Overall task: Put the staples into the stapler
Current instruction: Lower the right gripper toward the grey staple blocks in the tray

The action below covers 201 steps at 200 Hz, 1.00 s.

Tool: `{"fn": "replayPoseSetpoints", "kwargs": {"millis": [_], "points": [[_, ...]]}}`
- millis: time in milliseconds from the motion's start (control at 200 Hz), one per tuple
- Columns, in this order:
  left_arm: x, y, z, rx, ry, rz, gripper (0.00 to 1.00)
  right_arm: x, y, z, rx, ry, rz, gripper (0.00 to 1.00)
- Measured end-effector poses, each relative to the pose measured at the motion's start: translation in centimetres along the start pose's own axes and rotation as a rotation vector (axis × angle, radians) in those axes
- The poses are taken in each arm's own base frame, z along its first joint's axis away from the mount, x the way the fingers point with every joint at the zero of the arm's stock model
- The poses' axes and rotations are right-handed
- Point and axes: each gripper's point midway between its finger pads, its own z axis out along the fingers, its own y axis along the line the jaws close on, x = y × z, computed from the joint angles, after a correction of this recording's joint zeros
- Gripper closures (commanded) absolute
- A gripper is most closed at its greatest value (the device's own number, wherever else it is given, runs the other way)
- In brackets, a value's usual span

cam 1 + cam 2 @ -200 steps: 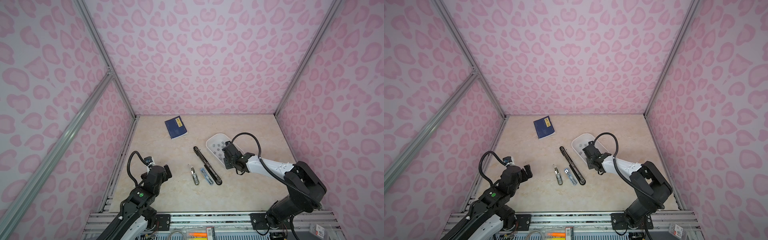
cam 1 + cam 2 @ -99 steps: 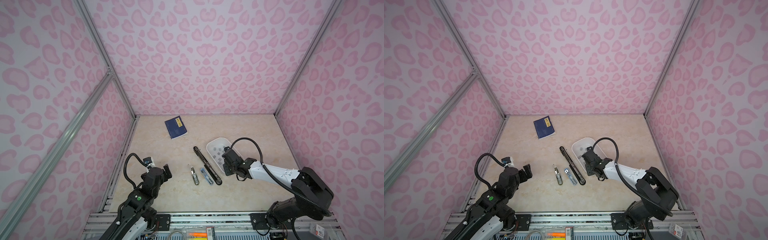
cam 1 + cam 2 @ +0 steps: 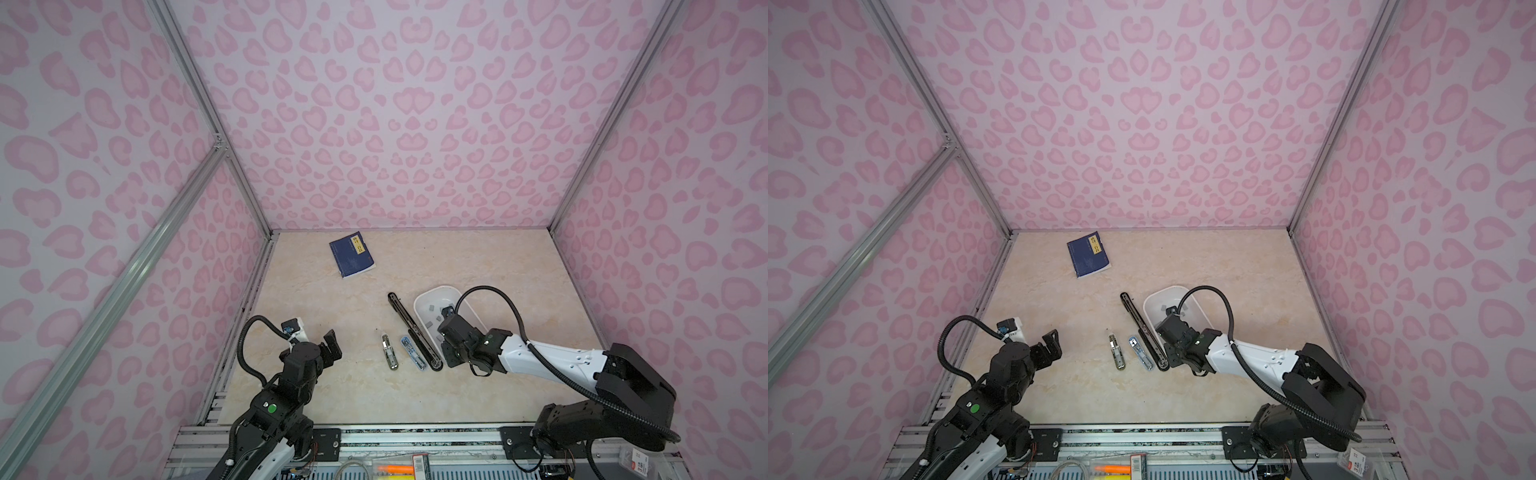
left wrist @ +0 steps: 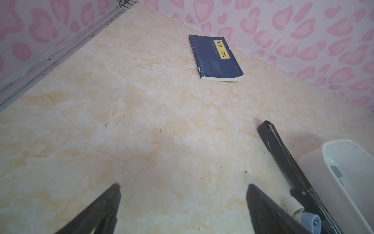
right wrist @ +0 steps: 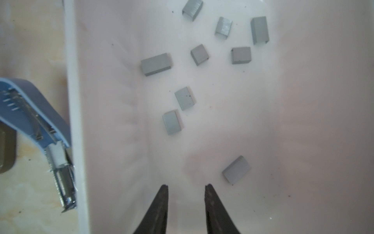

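My right pincer (image 5: 186, 185) is down in the white tray (image 5: 77, 101), with its jaws partly apart and nothing between them. The staples (image 5: 184, 98) all lie in this tray, scattered flat on its floor as small grey blocks. The tray stands on the bench (image 3: 478, 257), between the middle and the right edge. The next move depends on the nearest block (image 5: 236, 169). It lies just ahead of my fingertips but not between them, off to the side that is away from the staplers, near one tip and not touching it. Its long axis runs slantwise to the line on which my jaws close. So I judge that I must shift a little sideways and turn the wrist before closing; otherwise the jaws may catch it by a corner and it may slip or flip. The other blocks lie farther ahead, toward the far end of the tray. The black stapler (image 3: 409, 328) lies open just beside the tray's left wall, and the blue stapler (image 3: 412, 352) lies just beyond it. Which one is to be loaded I cannot tell. My left pincer (image 4: 183, 184) is wide open and empty, over bare bench toward the front left corner and well apart from the tray. The right arm is therefore clearly the nearer one for this pick.
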Motion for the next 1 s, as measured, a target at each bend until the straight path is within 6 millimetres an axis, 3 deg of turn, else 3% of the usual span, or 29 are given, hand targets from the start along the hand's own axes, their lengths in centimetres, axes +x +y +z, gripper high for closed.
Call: {"fn": "replayPoseSetpoints", "kwargs": {"millis": [280, 560, 835, 1005], "points": [[0.2, 0.0, 0.2, -0.006, 0.012, 0.006, 0.02, -1.9, -0.3, -0.1, 0.026, -0.037, 0.013, 0.64], [0.5, -0.3, 0.2, 0.013, 0.022, 0.007, 0.02, -6.6, -4.4, 0.4, 0.091, -0.121, 0.103, 0.6], [1.5, -2.6, 0.3, 0.144, 0.062, 0.066, 0.0, -9.9, -5.2, 4.5, 0.136, -0.09, 0.066, 0.58], [1.6, -2.7, 0.5, 0.144, 0.068, 0.069, 0.01, -11.4, -6.0, 5.9, 0.171, -0.087, 0.046, 0.57]]}}
